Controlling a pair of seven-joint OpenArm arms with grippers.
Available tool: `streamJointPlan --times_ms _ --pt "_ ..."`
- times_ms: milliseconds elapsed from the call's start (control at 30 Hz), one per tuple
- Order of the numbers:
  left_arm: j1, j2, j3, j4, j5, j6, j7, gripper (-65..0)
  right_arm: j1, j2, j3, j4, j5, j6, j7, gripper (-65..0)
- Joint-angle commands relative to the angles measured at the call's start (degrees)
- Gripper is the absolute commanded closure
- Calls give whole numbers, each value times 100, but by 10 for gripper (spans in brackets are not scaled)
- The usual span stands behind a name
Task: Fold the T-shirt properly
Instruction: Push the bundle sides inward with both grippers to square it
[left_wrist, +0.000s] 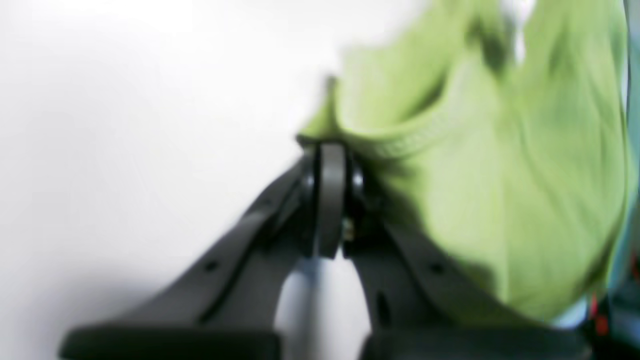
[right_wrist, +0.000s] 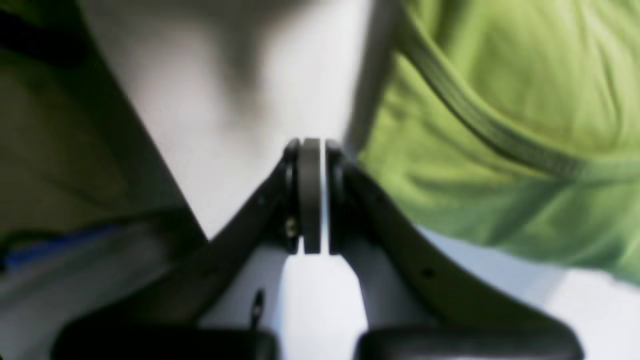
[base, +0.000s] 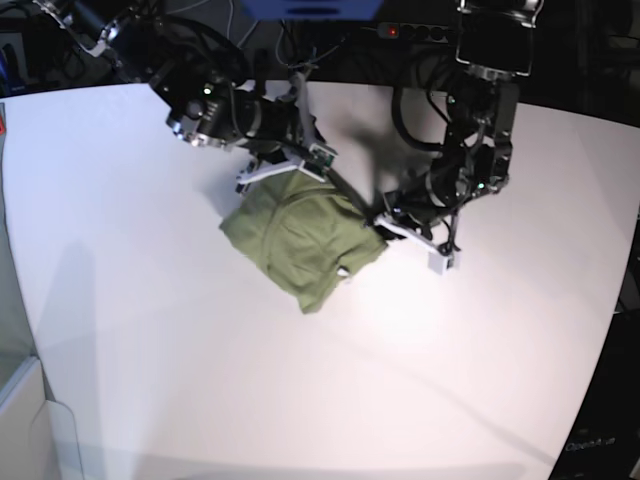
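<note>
Fingers first: the left gripper (left_wrist: 327, 145) is clenched with a bit of olive cloth pinched at its tip, looks like a hem or sleeve edge of the T-shirt (base: 300, 240); the right gripper (right_wrist: 312, 145) is clamped too, but its wrist view shows nothing between the pads, and the shirt lies just beside it, so I can't say it's grasping anything; the shirt itself sits bunched in a rough half-folded lump a bit up from the middle of the white worktop (base: 150, 380), between the two arms.

What could go wrong, my guess: the left pinch looks shallow, so a quick pull could slip the cloth out and dump the fold; if only one side is truly held, lifting would twist the shirt into a diagonal mess; both arms crowd the same lump, so they could bump each other.

Room-wise it's fine; the shirt is well apart from every worktop edge, with loads of bare surface toward the near side and both flanks; the cable clutter along the far edge is the only tight spot.
</note>
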Motion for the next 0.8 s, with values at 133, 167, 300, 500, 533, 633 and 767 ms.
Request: streamJointPlan --times_ms 133,167,300,500,533,633,767 --pt "-265 195 -30 -76 84 75 -400 -15 -131 98 45 101 -6 -10 68 0" --pt "-265 195 -30 -32 84 75 -418 -15 -158 213 45 92 -6 -18 68 0" --pt "-177 142 -39 284 84 40 -796 -15 -201 424 45 92 -6 -18 77 0" --pt "333 -51 -39 1146 84 -74 -137 -15 -149 696 282 92 -15 -18 77 0" --pt "412 -69 -39 1225 84 -74 74 -15 -140 740 405 92 -15 -18 77 0" --pt "658 -77 -39 1242 146 -74 171 -15 -131 872 784 92 -15 -18 77 0" --pt "746 -77 -39 829 154 -74 -251 -15 -114 1188 1109 83 -15 8 77 0"
